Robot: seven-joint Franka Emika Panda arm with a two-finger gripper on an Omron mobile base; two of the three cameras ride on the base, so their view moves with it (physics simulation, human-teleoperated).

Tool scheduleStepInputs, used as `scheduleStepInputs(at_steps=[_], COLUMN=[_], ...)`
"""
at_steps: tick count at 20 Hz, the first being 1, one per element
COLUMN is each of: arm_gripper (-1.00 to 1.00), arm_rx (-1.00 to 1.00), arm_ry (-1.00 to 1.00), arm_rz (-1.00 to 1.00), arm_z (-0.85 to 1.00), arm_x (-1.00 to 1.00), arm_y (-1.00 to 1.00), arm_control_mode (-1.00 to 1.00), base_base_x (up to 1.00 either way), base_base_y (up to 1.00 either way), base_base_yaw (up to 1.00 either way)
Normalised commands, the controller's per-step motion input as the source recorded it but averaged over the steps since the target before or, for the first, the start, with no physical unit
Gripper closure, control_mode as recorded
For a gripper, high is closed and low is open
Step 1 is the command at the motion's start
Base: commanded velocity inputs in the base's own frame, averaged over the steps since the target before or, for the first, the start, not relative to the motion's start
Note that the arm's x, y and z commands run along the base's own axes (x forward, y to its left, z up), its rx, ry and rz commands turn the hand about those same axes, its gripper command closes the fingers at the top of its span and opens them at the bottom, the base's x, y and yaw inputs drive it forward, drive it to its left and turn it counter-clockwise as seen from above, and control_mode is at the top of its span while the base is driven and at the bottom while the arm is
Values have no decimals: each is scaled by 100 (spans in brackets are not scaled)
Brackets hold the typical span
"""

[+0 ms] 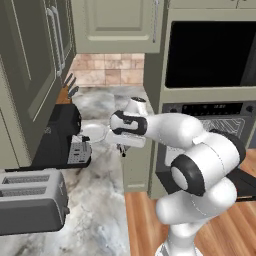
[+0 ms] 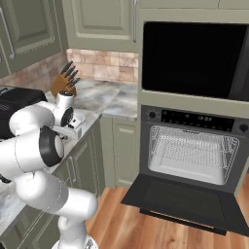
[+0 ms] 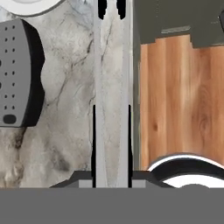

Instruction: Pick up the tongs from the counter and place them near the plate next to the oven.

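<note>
You see gripper point(image 3: 111, 144) clamped on tongs point(image 3: 111, 65) over counter point(image 3: 65, 109); plate point(image 3: 30, 4) cut off at frame edge.

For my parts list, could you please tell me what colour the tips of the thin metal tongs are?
Black tips on the thin silver-grey metal tongs, clearest in the hand view.

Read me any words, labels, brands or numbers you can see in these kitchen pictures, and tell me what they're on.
No text can be read.
Oven control panel: small pale marks beside the knobs, too small and blurred to read.
Coffee machine, toaster, tongs and plate: no lettering visible.
</note>
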Motion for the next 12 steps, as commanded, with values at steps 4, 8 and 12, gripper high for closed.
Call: scheduleStepInputs(at_steps=[4,8,12], arm_gripper=[100,100,100], arm_rx=[0,-1,-2], arm_ry=[-11,-7,-1], arm_rz=[-1,0,-1], arm_z=[-40,-39,-26], arm_x=[26,17,32], arm_y=[14,13,13], arm_control_mode=[-100,-100,-100], base_base_x=[0,0,0], base_base_y=[0,0,0], base_base_yaw=[0,0,0])
